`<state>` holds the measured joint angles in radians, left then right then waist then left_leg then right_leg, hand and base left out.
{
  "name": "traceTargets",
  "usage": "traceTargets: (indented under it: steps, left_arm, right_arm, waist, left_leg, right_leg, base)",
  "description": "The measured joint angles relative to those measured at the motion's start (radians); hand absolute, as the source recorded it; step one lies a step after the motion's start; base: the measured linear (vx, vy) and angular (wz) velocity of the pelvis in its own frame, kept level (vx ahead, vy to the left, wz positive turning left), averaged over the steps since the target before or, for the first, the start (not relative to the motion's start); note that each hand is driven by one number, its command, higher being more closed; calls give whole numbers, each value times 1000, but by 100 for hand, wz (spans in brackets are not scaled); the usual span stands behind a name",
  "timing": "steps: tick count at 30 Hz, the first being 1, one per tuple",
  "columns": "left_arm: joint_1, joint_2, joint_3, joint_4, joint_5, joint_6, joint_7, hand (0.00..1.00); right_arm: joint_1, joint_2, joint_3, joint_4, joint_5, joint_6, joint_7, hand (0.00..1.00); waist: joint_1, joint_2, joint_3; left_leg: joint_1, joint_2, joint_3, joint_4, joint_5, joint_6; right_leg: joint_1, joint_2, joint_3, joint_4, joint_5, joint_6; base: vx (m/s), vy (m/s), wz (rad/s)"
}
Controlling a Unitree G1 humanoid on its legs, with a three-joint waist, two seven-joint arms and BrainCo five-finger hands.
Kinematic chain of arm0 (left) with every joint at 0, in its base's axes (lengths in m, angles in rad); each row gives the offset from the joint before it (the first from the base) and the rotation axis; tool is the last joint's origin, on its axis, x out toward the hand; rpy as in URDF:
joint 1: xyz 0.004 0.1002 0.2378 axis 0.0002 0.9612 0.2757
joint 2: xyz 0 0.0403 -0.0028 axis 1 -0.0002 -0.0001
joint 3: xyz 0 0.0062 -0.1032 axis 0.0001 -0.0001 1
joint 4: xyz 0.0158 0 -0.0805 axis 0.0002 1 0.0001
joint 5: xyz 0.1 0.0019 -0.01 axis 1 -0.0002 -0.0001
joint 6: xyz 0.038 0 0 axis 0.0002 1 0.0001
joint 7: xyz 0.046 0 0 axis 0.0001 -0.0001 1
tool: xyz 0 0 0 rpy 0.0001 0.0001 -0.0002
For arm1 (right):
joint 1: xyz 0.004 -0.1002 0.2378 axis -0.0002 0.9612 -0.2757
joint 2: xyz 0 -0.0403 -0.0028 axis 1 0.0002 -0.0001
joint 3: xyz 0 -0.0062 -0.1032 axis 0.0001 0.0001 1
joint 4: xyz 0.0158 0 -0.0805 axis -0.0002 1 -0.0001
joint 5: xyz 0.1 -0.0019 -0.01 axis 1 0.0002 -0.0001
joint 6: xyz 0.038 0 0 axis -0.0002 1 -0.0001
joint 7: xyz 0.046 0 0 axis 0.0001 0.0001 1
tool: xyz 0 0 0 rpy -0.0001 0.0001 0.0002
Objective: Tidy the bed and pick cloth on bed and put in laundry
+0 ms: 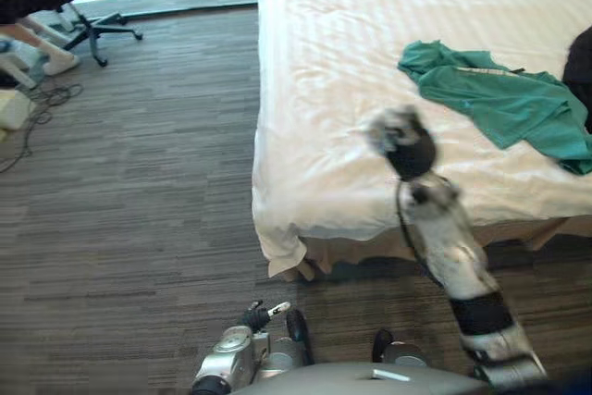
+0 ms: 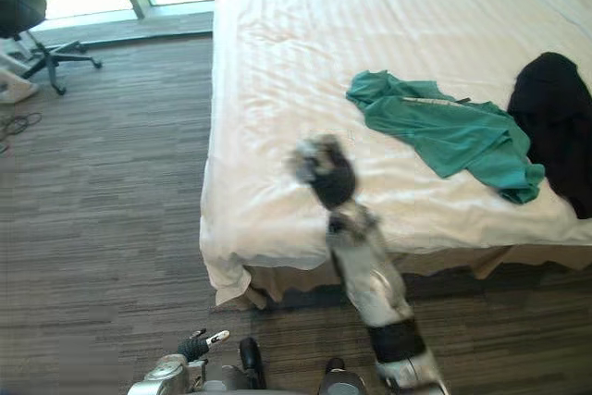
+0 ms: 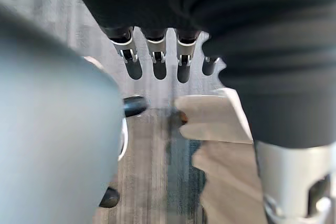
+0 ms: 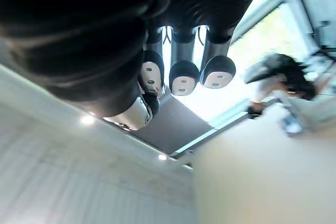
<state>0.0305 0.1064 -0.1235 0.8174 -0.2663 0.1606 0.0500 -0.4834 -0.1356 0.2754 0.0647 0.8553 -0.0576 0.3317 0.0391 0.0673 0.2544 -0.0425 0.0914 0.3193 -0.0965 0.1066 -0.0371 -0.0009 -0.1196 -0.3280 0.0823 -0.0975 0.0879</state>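
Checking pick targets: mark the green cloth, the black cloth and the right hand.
green cloth [image 2: 444,131]: right eye view, middle of the fabric.
black cloth [image 2: 553,113]: right eye view, its upper middle.
right hand [image 2: 326,173]: right eye view, dark cover on its back.

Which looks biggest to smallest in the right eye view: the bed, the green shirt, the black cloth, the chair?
1. bed
2. green shirt
3. black cloth; the picture's edge cuts it off, so its rank against the shirt is unsure
4. chair; it is far off and partly cut off, so it looks smallest
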Motion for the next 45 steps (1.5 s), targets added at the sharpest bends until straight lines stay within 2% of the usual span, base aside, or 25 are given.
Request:
traceTargets:
  steps: [2, 3, 4, 8, 10, 12, 14, 16, 18, 20, 22, 23, 25, 26, 28, 31, 33, 35, 38, 39, 40, 42, 45]
  left_arm:
    - [-54, 8, 0, 0, -2, -20, 1, 0]
    - [-90, 19, 0, 1, -17, -31, 1, 0]
    - [-105, 24, 2, 2, -22, -39, 0, 0]
    - [-177, 30, 10, 48, -27, -84, -9, 0]
    - [-219, 28, 9, 65, -16, -90, -13, 0]
    - [-267, 23, 8, 77, 34, -83, -22, 0]
    - [-323, -9, 2, 100, 94, -77, -13, 0]
    - [-351, -36, 0, 120, 99, -80, 4, 0]
    - [-372, -58, 3, 120, 99, -83, 20, 0]
    - [-402, -80, 11, 108, 99, -85, 35, 0]
    - [-437, -96, 29, 94, 90, -79, 45, 0]
    - [-449, -99, 43, 71, 82, -71, 46, 0]
    - [-501, -98, 98, 32, 77, -39, 56, 0]
    - [-516, -97, 110, 25, 70, -30, 64, 0]
    - [-570, -86, 150, 5, 39, 11, 70, 0]
    - [-599, -81, 181, -3, 29, 45, 70, 0]
    - [-619, -74, 227, -6, 2, 73, 70, 0]
    - [-634, -70, 264, -5, 1, 91, 66, 0]
    - [-639, -28, 312, -6, 2, 93, 57, 0]
    - [-636, -8, 327, -6, 2, 93, 50, 0]
    - [-634, 2, 329, -6, 2, 91, 40, 0]
    - [-611, 23, 327, 4, 2, 93, 17, 0]
    - [-557, 21, 327, -1, -21, 73, -8, 0]
  right_arm:
    - [-155, 21, 3, 100, -28, -2, -40, 100]
    - [-252, 30, 7, 158, -55, -4, -62, 100]
    - [-291, 37, 6, 187, -66, -4, -70, 100]
    - [-421, 50, 3, 339, -51, -2, -136, 100]
    - [-460, 50, -17, 359, -7, -7, -175, 100]
    - [-529, 50, -64, 453, 41, -45, -242, 100]
    - [-561, 40, -115, 593, 97, -111, -307, 100]
    - [-561, 33, -150, 650, 152, -171, -308, 100]
    - [-581, 64, -150, 616, 169, -217, -294, 100]
    - [-566, 66, -159, 582, 197, -228, -288, 100]
    - [-524, 69, -187, 509, 235, -236, -278, 100]
    - [-506, 73, -197, 476, 259, -247, -274, 100]
    - [-452, 77, -246, 356, 333, -275, -266, 100]
    - [-435, 77, -269, 319, 355, -281, -264, 100]
    - [-363, 75, -394, 192, 444, -316, -246, 100]
    - [-266, 46, -513, 116, 483, -337, -227, 100]
    - [-177, 13, -647, 110, 500, -343, -220, 100]
    - [-100, -22, -747, 175, 528, -341, -227, 100]
    - [41, -43, -875, 239, 598, -326, -215, 100]
    - [101, -52, -910, 238, 605, -317, -198, 0]
    - [126, -63, -924, 238, 608, -311, -189, 0]
    - [196, -128, -954, 236, 602, -295, -173, 0]
    - [229, -180, -951, 234, 524, -266, -159, 0]
  waist:
    - [33, 7, 61]
    - [51, 13, 114]
    - [61, 15, 133]
    - [128, 32, 155]
    - [141, 42, 164]
    - [151, 58, 177]
    - [182, 91, 199]
    - [189, 121, 214]
    - [189, 129, 219]
    - [176, 128, 219]
    - [151, 124, 220]
    - [128, 121, 220]
    - [75, 90, 238]
    - [64, 82, 243]
    - [20, 42, 267]
    - [-5, -1, 270]
    - [-29, -31, 272]
    - [-34, -42, 276]
    - [-56, -43, 277]
    - [-66, -43, 277]
    - [-70, -43, 277]
    - [-89, -43, 277]
    - [-82, -45, 276]
  left_leg:
    - [-69, 10, -12, 0, 24, -2]
    - [-105, 14, -30, 0, 47, 5]
    - [-121, 15, -36, 0, 63, 11]
    - [-224, 7, -85, 0, 91, 14]
    - [-268, 1, -116, 1, 112, 14]
    - [-331, -5, -138, 19, 122, 11]
    - [-366, -11, -136, 29, 122, 11]
    - [-391, -19, -129, 29, 123, 10]
    - [-422, -21, -82, 28, 129, 1]
    - [-431, -25, -49, 28, 129, 2]
    - [-435, -26, -21, 28, 128, 2]
    - [-441, -26, -12, 28, 126, 2]
    - [-455, -23, 37, 28, 118, 6]
    - [-458, -21, 50, 28, 117, 9]
    - [-463, -14, 99, 29, 109, 21]
    - [-465, 0, 145, 30, 99, 34]
    - [-464, 13, 175, 43, 92, 45]
    - [-463, 26, 199, 71, 71, 51]
    - [-456, 50, 232, 123, 28, 48]
    - [-444, 63, 247, 145, 9, 44]
    - [-435, 69, 252, 158, -2, 43]
    - [-407, 102, 255, 251, -65, 37]
    - [-402, 152, 184, 414, -156, 29]
  right_leg:
    - [-59, 8, -17, 6, 14, -14]
    - [-85, 13, -28, 8, 33, -13]
    - [-98, 14, -35, 9, 37, -16]
    - [-177, 9, -84, 20, 44, -17]
    - [-213, 1, -111, 45, 39, -23]
    - [-284, -19, -126, 109, 15, -30]
    - [-348, -39, -117, 166, -7, -32]
    - [-402, -56, -92, 208, -26, -25]
    - [-479, -69, -37, 257, -30, -25]
    - [-528, -82, -2, 302, -39, -25]
    - [-559, -88, 18, 323, -48, -30]
    - [-570, -89, 26, 329, -48, -31]
    - [-614, -85, 69, 343, -38, -32]
    - [-623, -84, 75, 342, -35, -29]
    - [-647, -74, 108, 328, -13, -32]
    - [-651, -55, 130, 282, 20, -33]
    - [-647, -37, 154, 246, 56, -26]
    - [-637, -24, 174, 224, 75, -30]
    - [-622, -8, 203, 205, 86, -30]
    - [-605, 2, 214, 190, 96, -31]
    - [-595, 7, 221, 185, 99, -31]
    - [-532, 23, 241, 165, 103, -31]
    - [-482, 63, 290, 162, 103, -31]
  base:
    - [-154, 19, 28]
    - [-100, 6, 21]
    - [-87, 4, 37]
    - [41, 0, 39]
    - [48, 6, 45]
    - [-4, 8, 34]
    - [-63, 13, 3]
    - [-78, 11, -23]
    - [-71, 5, -51]
    - [-95, -1, -41]
    - [-85, -5, -26]
    - [-52, -1, -32]
    - [-49, 4, -49]
    - [-36, 5, -53]
    - [-4, 9, -52]
    - [56, 10, -50]
    - [108, -7, -43]
    - [114, -16, -43]
    - [109, -32, -41]
    - [112, -48, -48]
    - [95, -47, -47]
    - [58, -42, -39]
    - [8, -54, -66]
